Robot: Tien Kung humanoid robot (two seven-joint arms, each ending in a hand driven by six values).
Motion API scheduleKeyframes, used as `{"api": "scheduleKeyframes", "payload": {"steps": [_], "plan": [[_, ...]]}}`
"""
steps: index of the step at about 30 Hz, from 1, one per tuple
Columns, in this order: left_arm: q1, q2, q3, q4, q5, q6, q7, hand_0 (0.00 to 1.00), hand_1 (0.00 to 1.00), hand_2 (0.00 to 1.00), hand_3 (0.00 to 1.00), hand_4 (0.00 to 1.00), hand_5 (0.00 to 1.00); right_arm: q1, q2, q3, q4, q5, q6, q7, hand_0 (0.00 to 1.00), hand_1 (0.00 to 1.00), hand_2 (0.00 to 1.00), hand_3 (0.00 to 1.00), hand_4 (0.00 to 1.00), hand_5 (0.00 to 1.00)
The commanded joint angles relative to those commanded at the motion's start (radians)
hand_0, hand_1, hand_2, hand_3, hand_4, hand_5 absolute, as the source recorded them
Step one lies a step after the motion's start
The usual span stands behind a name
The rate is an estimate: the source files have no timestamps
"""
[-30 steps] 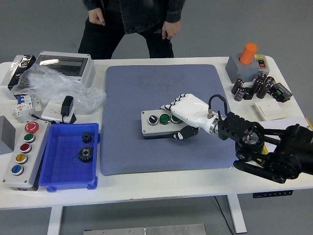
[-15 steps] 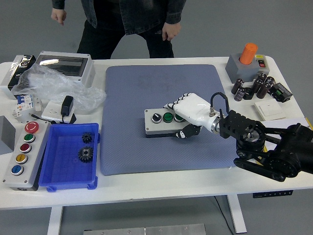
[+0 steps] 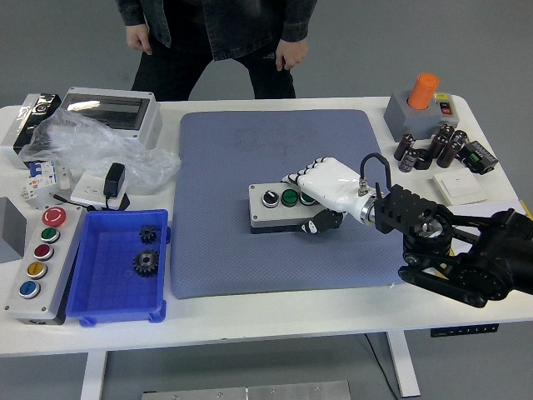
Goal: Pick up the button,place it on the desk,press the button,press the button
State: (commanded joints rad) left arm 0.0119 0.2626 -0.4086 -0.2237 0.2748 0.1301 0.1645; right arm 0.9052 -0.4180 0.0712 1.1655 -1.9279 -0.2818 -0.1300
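Observation:
A grey button box (image 3: 275, 207) with a black selector, a green button and a third button lies on the blue-grey mat (image 3: 250, 158), near its middle. My right hand (image 3: 316, 200), white with black fingertips, is shut on the box's right end, fingers over the top and thumb at the front edge. The hand partly hides the third button. The box looks slightly tilted, and I cannot tell if it rests fully on the mat. My left arm is out of view.
A blue bin (image 3: 117, 267) with two gears and a grey panel of several coloured buttons (image 3: 37, 254) stand at the left. A plastic bag (image 3: 92, 150), an enclosure (image 3: 112, 112) and an adapter (image 3: 112, 183) are back left. An orange-topped switch (image 3: 420, 104), capacitors (image 3: 429, 150) are back right. A person (image 3: 216, 33) stands behind.
My right hand has drawn the button box a little to the right across the mat. The person's hand at the top left has shifted.

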Motion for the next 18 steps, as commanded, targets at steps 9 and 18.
{"api": "scheduleKeyframes", "payload": {"steps": [9,18], "plan": [[0.001,-0.001,0.002,0.001,-0.002,-0.001,0.0,0.669,0.698,0.623,0.649,0.658,0.351,-0.001,0.0,0.003,-0.003,0.009,0.013,-0.006,0.764,0.76,0.784,0.804,0.847,0.235],[0.002,-0.002,0.002,0.0,-0.001,-0.001,0.0,0.668,0.697,0.623,0.648,0.658,0.351,-0.001,0.001,0.008,-0.009,0.037,0.013,-0.009,0.77,0.764,0.792,0.814,0.899,0.285]]}}
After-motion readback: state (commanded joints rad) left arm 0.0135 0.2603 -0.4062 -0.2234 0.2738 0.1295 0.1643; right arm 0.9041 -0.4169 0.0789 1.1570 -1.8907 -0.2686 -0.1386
